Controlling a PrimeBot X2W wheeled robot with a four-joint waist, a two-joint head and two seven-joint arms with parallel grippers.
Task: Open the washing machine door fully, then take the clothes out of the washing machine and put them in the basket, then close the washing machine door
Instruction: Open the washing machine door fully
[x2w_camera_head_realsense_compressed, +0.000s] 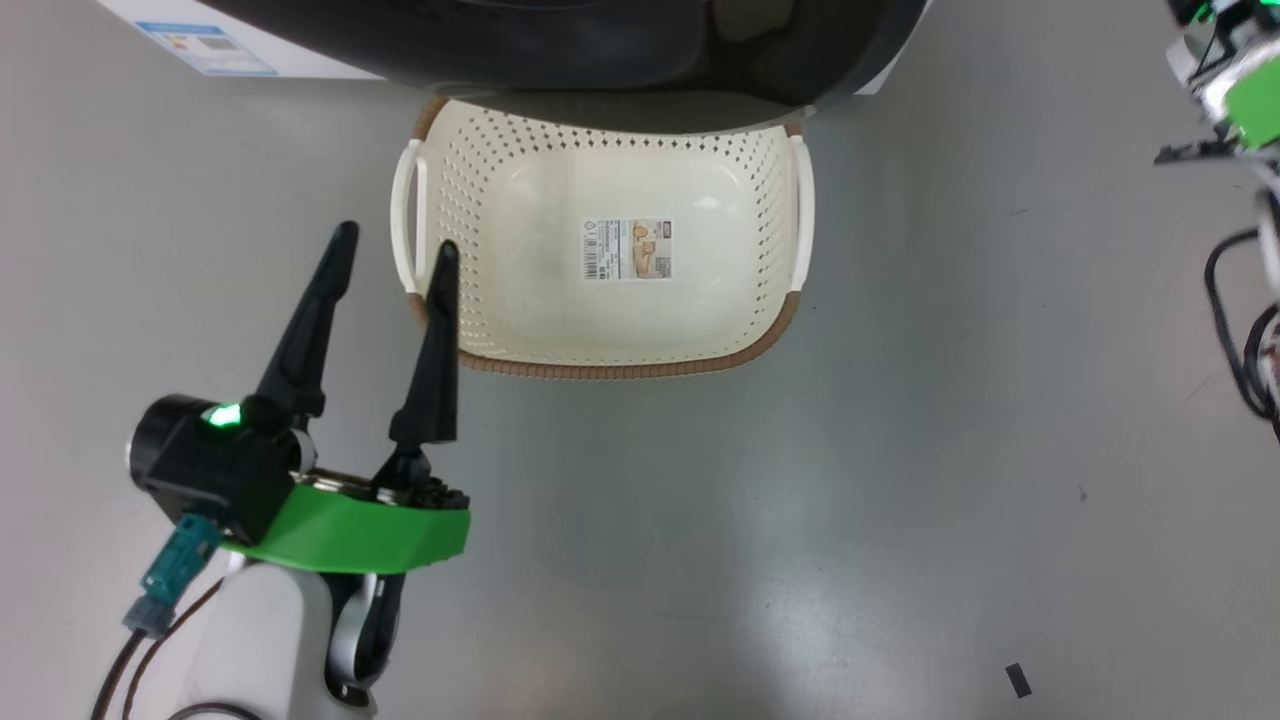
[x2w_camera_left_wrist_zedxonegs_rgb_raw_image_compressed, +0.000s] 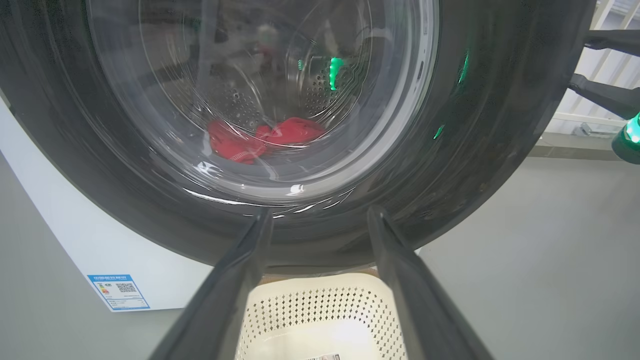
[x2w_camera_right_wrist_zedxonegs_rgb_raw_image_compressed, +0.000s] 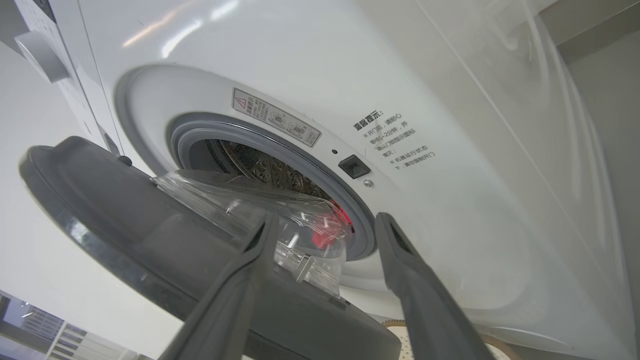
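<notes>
left arm | long tapered black fingers (x2w_camera_head_realsense_compressed: 305, 330) | bright green plastic wrist shell (x2w_camera_head_realsense_compressed: 360, 535) (green lamp glows on black round housing (x2w_camera_head_realsense_compressed: 200, 470)) | white forearm (x2w_camera_head_realsense_compressed: 260, 640) | teal cable plug (x2w_camera_head_realsense_compressed: 180, 560)

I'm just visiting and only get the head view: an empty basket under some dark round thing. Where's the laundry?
Observer: The left wrist view shows red clothes lying inside the washing machine, seen through the glass of the washing machine door.
Operator: So the door's shut?
Observer: No; the right wrist view shows it swung partly away from the grey rubber ring.
Operator: Is anything gripping it?
Observer: No; the right hand is open, fingers apart, pointing at the door's inner side.
</notes>
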